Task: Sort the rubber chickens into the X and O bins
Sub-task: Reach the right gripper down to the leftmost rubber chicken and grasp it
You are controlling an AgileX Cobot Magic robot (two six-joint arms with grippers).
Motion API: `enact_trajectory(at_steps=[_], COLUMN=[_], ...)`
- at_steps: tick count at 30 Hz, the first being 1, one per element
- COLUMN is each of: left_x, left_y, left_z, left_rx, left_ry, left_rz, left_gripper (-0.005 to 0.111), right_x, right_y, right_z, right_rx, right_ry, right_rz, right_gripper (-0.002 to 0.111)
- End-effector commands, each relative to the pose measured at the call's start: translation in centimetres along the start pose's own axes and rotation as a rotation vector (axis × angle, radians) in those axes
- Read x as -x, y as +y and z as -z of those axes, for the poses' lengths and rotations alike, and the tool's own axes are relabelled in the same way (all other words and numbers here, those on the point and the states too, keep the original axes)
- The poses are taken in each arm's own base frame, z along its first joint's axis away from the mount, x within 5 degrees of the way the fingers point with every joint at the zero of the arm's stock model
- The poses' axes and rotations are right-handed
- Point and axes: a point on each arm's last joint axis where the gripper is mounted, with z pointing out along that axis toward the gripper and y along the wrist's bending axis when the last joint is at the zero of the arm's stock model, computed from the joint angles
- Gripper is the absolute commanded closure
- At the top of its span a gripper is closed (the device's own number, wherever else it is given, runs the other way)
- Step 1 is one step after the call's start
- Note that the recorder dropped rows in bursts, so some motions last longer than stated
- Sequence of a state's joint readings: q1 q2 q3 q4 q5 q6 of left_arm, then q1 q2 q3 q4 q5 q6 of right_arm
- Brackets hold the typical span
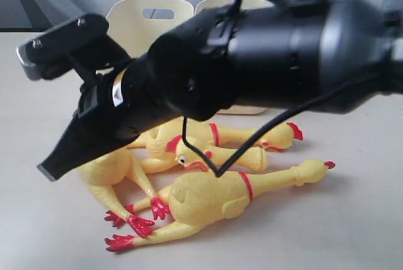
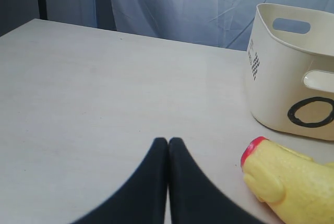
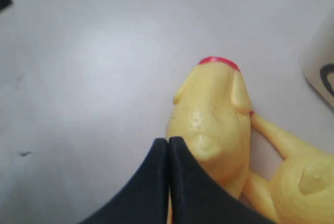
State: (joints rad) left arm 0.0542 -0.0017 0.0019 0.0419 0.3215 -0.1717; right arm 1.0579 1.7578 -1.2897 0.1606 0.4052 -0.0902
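Four yellow rubber chickens lie piled on the table: a big one in front [image 1: 208, 197], one at the left [image 1: 110, 169], one in the middle [image 1: 217, 157] and one behind [image 1: 242, 135]. The right arm reaches across them from the right. Its gripper [image 1: 49, 170] [image 3: 168, 140] is shut and empty, its tips well above the table. The left gripper [image 2: 168, 141] is shut and empty over bare table, beside a chicken's red-tipped end [image 2: 287, 179]. The O bin [image 2: 292, 67] stands past that chicken. Two cream bins [image 1: 151, 21] [image 1: 217, 4] show behind the arm, their marks hidden.
The black right arm fills the upper middle of the exterior view and hides much of the bins. A bin's wall with part of a black mark [image 3: 321, 62] shows in the right wrist view. A light curtain hangs behind the table [image 2: 104, 88].
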Motion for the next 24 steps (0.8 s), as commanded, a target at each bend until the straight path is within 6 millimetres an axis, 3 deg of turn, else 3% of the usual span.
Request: enact_trajectory(at_steps=[1,3,5,7,8,17,24], left_x=[0.1,0.1,0.1,0.1,0.1,0.1,0.1], left_y=[-0.1,-0.1,-0.1,-0.1,-0.1,-0.1,-0.1], left_z=[0.0,0.0,0.0,0.0,0.0,0.0,0.0], left_rx=[-0.01,-0.01,-0.01,-0.01,-0.01,-0.01,-0.01], left_ry=[-0.006,-0.006,-0.006,-0.006,-0.006,-0.006,-0.006], left_rz=[0.001,0.001,0.001,0.001,0.001,0.001,0.001], left_gripper=[0.107,0.107,0.107,0.107,0.107,0.107,0.107], right_x=[-1.6,-1.9,-1.8,-1.3,-1.0,0.1,-3.5], right_y=[-0.7,-0.8,-0.8,-0.9,-0.9,-1.1,-1.6], right_z=[-3.4,-4.2,-4.6,-4.8,-4.9,-7.5,-12.1], right_rx=[-0.034,-0.036,-0.039,-0.046,-0.049,-0.059,-0.062], right_ry=[0.065,0.065,0.038,-0.007,-0.018,-0.03,0.106], right_rz=[-0.011,-0.012,-0.008,0.015,0.028,0.066,0.061], right_gripper=[0.1,0.083,0.053,0.014,0.004,0.004,0.004])
